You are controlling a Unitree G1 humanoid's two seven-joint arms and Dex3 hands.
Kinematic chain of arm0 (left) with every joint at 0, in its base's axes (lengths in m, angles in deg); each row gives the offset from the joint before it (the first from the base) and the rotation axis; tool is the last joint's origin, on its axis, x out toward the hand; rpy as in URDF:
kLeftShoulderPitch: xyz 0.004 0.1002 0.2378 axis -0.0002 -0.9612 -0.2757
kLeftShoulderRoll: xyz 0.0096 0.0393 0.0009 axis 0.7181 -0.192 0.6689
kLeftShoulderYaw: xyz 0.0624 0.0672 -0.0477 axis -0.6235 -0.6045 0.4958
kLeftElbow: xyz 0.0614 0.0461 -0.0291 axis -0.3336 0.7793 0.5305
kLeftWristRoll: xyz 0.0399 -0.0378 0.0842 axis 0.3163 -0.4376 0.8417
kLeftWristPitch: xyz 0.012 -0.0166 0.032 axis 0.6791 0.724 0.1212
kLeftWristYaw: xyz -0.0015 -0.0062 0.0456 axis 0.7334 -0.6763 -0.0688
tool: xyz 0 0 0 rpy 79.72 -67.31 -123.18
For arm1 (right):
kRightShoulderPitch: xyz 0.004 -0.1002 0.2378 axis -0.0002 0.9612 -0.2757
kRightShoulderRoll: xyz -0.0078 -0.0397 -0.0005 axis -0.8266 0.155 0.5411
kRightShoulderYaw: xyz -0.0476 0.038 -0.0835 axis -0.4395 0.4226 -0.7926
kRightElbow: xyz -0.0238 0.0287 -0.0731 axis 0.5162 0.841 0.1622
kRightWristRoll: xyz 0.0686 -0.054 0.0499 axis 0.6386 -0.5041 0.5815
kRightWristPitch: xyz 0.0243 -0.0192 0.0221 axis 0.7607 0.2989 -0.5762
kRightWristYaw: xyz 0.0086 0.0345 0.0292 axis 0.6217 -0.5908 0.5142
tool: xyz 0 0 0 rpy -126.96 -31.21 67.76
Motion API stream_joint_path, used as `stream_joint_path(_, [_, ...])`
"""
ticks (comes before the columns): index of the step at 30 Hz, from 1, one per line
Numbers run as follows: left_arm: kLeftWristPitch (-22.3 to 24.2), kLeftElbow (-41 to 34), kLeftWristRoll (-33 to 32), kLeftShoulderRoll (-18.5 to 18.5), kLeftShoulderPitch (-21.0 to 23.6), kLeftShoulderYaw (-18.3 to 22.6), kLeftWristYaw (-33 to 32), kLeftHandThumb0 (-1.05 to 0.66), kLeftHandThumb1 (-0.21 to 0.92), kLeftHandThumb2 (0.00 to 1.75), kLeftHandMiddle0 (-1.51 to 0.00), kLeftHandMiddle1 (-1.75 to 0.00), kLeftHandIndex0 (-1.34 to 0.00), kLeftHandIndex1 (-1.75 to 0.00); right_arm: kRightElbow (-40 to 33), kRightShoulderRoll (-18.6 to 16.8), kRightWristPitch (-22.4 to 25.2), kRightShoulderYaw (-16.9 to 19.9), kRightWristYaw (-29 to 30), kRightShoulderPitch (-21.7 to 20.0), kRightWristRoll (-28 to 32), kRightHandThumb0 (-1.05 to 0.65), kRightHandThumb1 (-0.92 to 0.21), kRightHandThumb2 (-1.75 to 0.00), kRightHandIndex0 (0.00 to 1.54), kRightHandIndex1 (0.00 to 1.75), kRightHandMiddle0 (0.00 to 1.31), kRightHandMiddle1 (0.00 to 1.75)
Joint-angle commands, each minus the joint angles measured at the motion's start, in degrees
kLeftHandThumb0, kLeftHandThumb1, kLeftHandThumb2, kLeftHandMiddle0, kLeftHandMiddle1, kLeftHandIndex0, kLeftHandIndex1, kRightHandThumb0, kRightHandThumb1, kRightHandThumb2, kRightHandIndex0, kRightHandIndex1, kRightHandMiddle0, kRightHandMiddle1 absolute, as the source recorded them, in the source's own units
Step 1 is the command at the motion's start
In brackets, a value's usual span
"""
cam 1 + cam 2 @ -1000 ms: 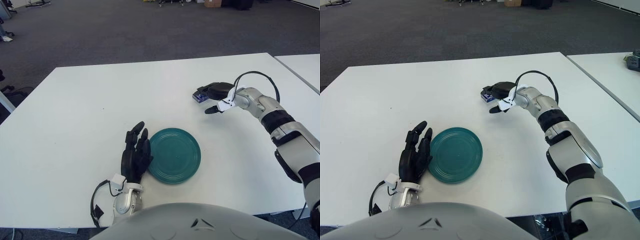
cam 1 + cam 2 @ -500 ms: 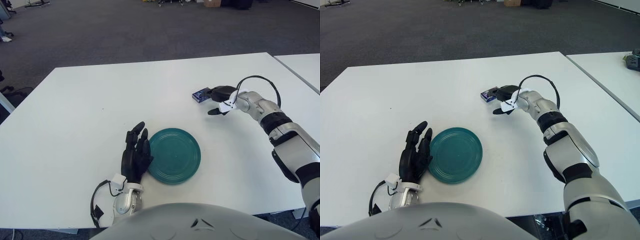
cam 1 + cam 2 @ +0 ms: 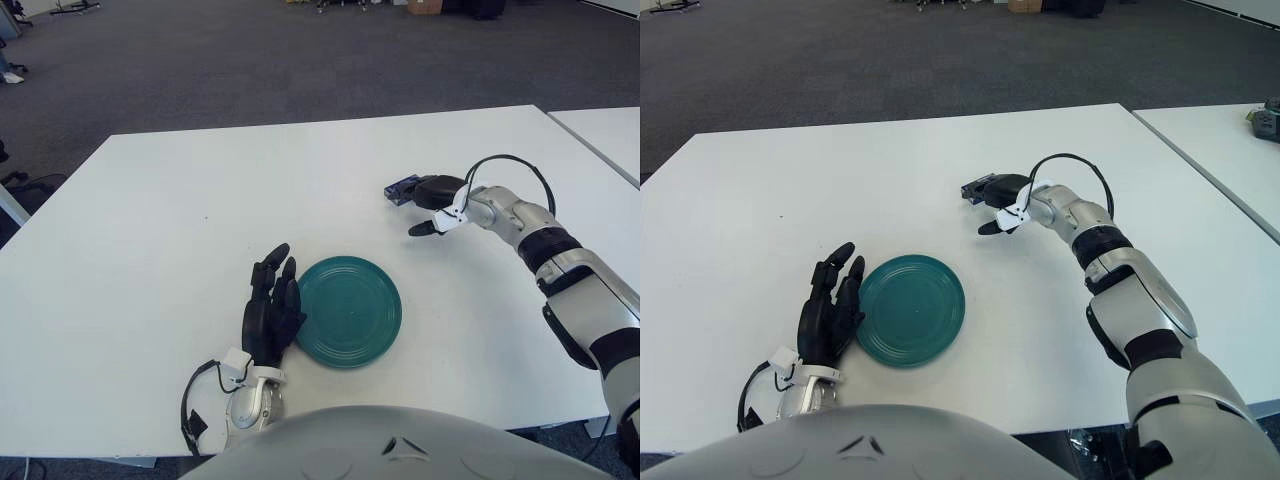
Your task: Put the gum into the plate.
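Observation:
The gum (image 3: 401,189) is a small blue pack lying on the white table (image 3: 180,210), far right of centre. My right hand (image 3: 413,209) is at it: the black fingers (image 3: 436,188) rest on the pack's right end and the thumb (image 3: 421,229) sticks out apart below, not closed on it. The round teal plate (image 3: 349,311) lies empty near the table's front. My left hand (image 3: 271,306) stands beside the plate's left rim, fingers straight and empty.
A second white table (image 3: 612,131) stands to the right across a narrow gap, with a dark object (image 3: 1267,119) on it. Grey carpet lies beyond the far edge.
My right hand is about where it was by the gum, with its thumb still out. The gum has barely shifted. The left hand and plate have not moved.

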Motion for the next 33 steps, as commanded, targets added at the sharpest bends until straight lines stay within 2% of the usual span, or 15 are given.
stream_joint_path(1, [1.94,1.58,0.52,-1.08,0.47,0.44,-0.52,-0.82,0.92,0.62,-0.35,-0.01,-0.02,-0.93,4.20,-1.12,1.26,-0.44,2.90,-4.39,-1.49,-1.03,-0.92,-0.78,0.20,0.01,0.00,0.52])
stream_joint_path(13, [2.27,1.78,0.89,-0.85,0.66,0.65,-0.31,-0.82,0.92,0.65,-0.34,-0.01,0.00,-0.90,9.88,-4.21,5.87,-1.45,10.27,-7.24,-3.45,-1.05,-0.92,-0.79,0.24,0.02,0.00,0.61])
stream_joint_path(22, [1.87,1.65,0.12,-1.24,0.19,0.65,-0.09,-0.82,0.92,0.64,-0.39,-0.02,-0.02,-0.95,11.42,-5.21,7.26,-1.96,11.68,-8.28,-3.72,-1.05,-0.92,-0.79,0.28,0.03,0.00,0.69])
stream_joint_path(33, [2.21,1.25,1.66,-1.14,0.03,0.39,-0.85,-0.82,0.92,0.65,-0.37,-0.01,0.00,-0.89,14.42,-7.20,10.55,-3.53,13.54,-8.98,-4.65,-1.03,-0.92,-0.77,0.29,0.03,0.00,0.71])
